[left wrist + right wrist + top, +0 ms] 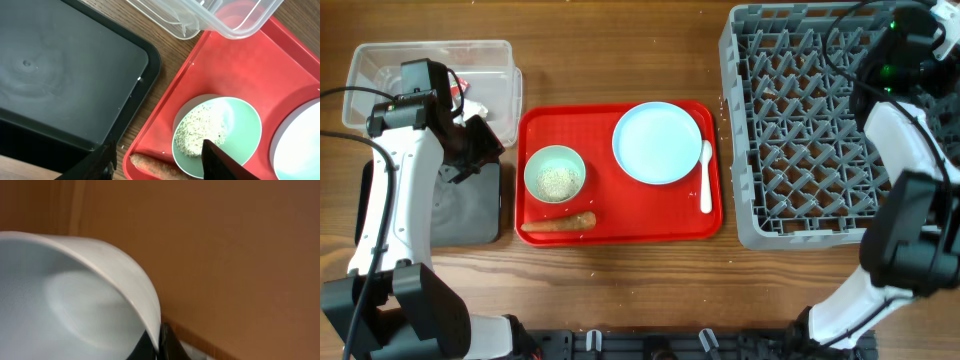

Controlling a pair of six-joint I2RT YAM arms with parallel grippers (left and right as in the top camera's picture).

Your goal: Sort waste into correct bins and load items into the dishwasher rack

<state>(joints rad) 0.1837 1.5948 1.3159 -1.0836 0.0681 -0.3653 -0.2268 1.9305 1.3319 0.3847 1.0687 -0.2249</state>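
Note:
The pale green bowl (555,173) holds rice-like crumbs (202,130) on the red serving tray (620,232). The orange carrot piece (560,223) lies in front of it. The pale blue plate (657,143) and white spoon (706,175) lie on the same tray. My left gripper (160,162) is open and empty near the far right corner of the black tray (60,75). My right gripper (157,347) is shut on the rim of the small pale blue bowl (75,290), above the far right corner of the grey dishwasher rack (800,130). The yellow cup is out of view.
The clear tub (430,70) stands at the far left, with a bit of red-and-white wrapper (456,86) showing inside beside my left arm. The black tray (470,205) lies in front of it. The tub's corner (210,17) overhangs the red tray's edge in the left wrist view.

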